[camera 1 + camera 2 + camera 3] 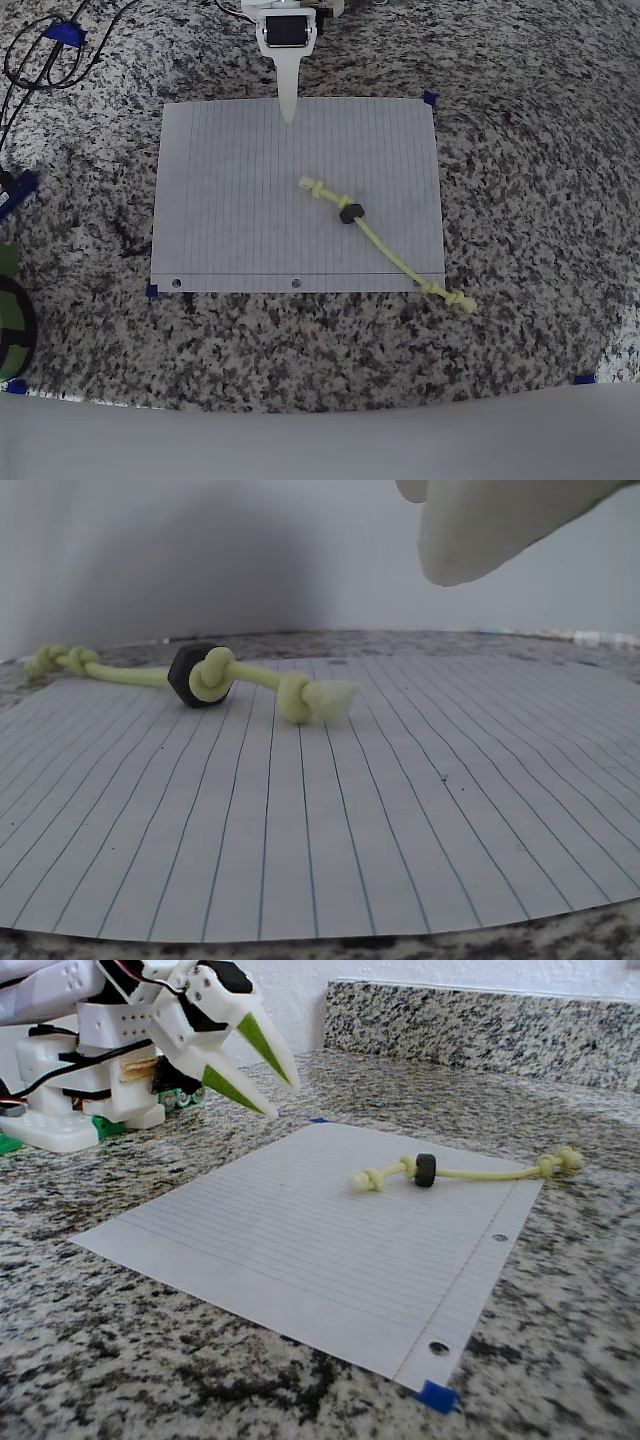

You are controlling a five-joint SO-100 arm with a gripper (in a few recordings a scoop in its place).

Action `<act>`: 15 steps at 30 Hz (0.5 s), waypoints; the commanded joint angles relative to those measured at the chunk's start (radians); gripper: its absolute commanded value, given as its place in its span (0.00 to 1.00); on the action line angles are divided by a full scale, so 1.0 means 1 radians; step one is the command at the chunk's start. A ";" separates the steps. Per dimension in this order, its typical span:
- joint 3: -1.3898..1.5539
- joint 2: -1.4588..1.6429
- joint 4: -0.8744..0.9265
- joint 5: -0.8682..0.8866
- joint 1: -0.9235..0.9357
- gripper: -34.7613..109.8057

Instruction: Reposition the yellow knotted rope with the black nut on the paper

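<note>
Overhead, a white lined paper lies flat on a speckled granite counter, its three punched holes along the 6 o'clock edge. Small blue tape tabs mark some of its corners.

The yellow knotted rope runs diagonally from near the middle of the sheet toward 4 o'clock. One knotted end rests on the paper just right of centre. The black nut is threaded on the cord right beside that knot. The other knotted end lies off the sheet, on the bare granite just past the paper's 5 o'clock corner.

The white pincer hangs at 12 o'clock, its tip over the paper's top edge, well apart from the rope. In the fixed view the pincer is above the counter at 10 o'clock, its two fingers, each with a green inner face, spread apart with nothing between them.

From the wrist view, the rope stretches across the far part of the sheet toward 10 o'clock, the nut standing on edge against a knot, with the frayed end pointing right. A pale finger shows at 1 o'clock.
</note>
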 commanded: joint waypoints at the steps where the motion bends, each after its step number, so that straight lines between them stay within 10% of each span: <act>1: 0.063 0.003 -0.006 0.003 0.000 0.45; 15: 0.063 0.003 -0.006 0.003 0.000 0.45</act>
